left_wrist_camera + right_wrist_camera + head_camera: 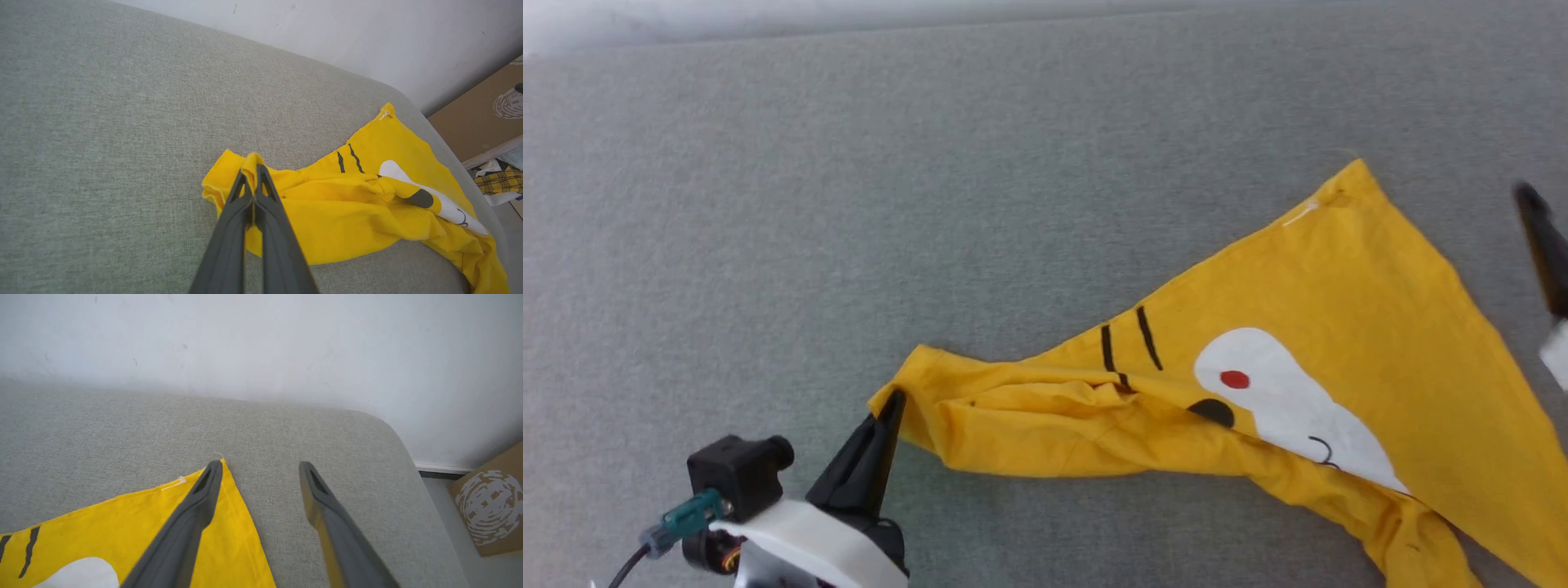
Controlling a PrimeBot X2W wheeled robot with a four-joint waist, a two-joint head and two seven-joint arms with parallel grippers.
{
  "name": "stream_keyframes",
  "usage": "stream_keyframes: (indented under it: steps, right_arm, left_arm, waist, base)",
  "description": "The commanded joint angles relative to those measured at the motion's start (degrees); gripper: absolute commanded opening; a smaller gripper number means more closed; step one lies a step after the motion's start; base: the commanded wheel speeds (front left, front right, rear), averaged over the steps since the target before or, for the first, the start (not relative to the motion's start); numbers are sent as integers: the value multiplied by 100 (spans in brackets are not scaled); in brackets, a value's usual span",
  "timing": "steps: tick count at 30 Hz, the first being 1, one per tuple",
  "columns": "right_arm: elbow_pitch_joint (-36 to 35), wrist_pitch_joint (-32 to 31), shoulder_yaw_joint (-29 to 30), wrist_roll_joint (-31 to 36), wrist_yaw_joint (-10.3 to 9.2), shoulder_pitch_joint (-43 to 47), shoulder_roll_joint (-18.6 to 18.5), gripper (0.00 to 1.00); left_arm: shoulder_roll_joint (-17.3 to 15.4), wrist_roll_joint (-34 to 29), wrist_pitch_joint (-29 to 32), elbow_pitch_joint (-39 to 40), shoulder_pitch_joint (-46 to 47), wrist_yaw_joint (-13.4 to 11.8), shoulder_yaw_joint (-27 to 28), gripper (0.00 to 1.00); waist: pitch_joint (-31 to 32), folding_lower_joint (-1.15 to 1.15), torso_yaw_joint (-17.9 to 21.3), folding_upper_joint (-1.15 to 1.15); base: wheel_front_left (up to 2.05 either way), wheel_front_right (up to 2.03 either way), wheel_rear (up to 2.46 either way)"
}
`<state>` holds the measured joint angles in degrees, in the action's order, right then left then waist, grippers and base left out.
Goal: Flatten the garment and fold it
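On left wrist view, left fingers [227,237] pinch garment [347,212]; right wrist view, right fingers [191,516] spread.

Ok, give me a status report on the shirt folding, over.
Left end effector shut on garment corner. Right end effector open near far corner. Near edge rumpled, not flat. Cardboard box off cushion, no obstruction.

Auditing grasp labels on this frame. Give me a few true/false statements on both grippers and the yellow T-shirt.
1. The left gripper is shut on an edge of the yellow T-shirt. True.
2. The right gripper is clamped on the T-shirt. False: its jaws stand open, holding nothing.
3. The T-shirt lies fully flat. False: it is bunched and creased near the left gripper.
4. The T-shirt rests on a grey fabric surface. True.
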<state>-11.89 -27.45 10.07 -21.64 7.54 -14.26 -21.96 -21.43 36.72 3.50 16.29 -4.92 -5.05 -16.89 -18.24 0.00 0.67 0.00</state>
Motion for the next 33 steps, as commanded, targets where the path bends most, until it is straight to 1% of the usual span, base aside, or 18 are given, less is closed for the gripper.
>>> stream_keyframes:
  steps: [1,4,7,11,17,23,24,25,28,32,33]
  right_arm:
    - [155,-99,-186,11,-5,-290,-80,100]
    - [706,-379,-578,29,-5,-853,-227,100]
    - [1296,-585,-837,55,-5,-1288,-319,100]
    - [1907,-644,-1059,119,-5,-1644,-450,100]
    - [2563,-651,-1233,125,-5,-1775,-584,100]
    - [2858,-914,-1371,-30,-5,-1696,-752,100]
    - [2891,-987,-1375,-55,-5,-1685,-772,63]
    - [2917,-1056,-1379,-69,-5,-1676,-785,0]
    - [2931,-1210,-1377,-50,-5,-1677,-799,0]
    - [2893,-1062,-1290,-5,-5,-1744,-728,0]
    - [2878,-891,-1242,5,-5,-1771,-664,0]
  left_arm:
    - [34,-32,-30,14,140,44,-31,0]
    - [68,-86,-26,15,300,90,-123,0]
    - [125,-134,-20,-12,462,135,-232,0]
    - [211,-175,-21,-65,626,178,-359,0]
    - [276,-191,-44,-145,737,202,-443,0]
    - [278,-183,-63,-187,800,207,-447,0]
    - [278,-182,-64,-193,812,207,-447,0]
    - [281,-180,-67,-200,824,206,-448,0]
    - [284,-173,-74,-223,857,209,-450,0]
    - [242,-187,-77,-269,921,231,-433,0]
    - [213,-175,-92,-326,998,252,-387,0]
  waist:
    - [-208,0,-198,0]
    - [-405,0,-397,0]
    - [-572,0,-609,0]
    - [-745,0,-844,0]
    - [-893,0,-1025,0]
    - [-972,0,-1055,0]
    - [-987,0,-1051,0]
    - [-997,0,-1043,0]
    - [-998,0,-995,0]
    - [-899,0,-909,0]
    - [-774,0,-844,0]
  base:
    - [0,0,0]
    - [0,0,0]
    - [0,0,0]
    - [0,0,0]
    - [0,0,0]
    - [0,0,0]
    - [0,0,0]
    - [0,0,0]
    - [0,0,0]
    - [0,0,0]
    - [0,0,0]
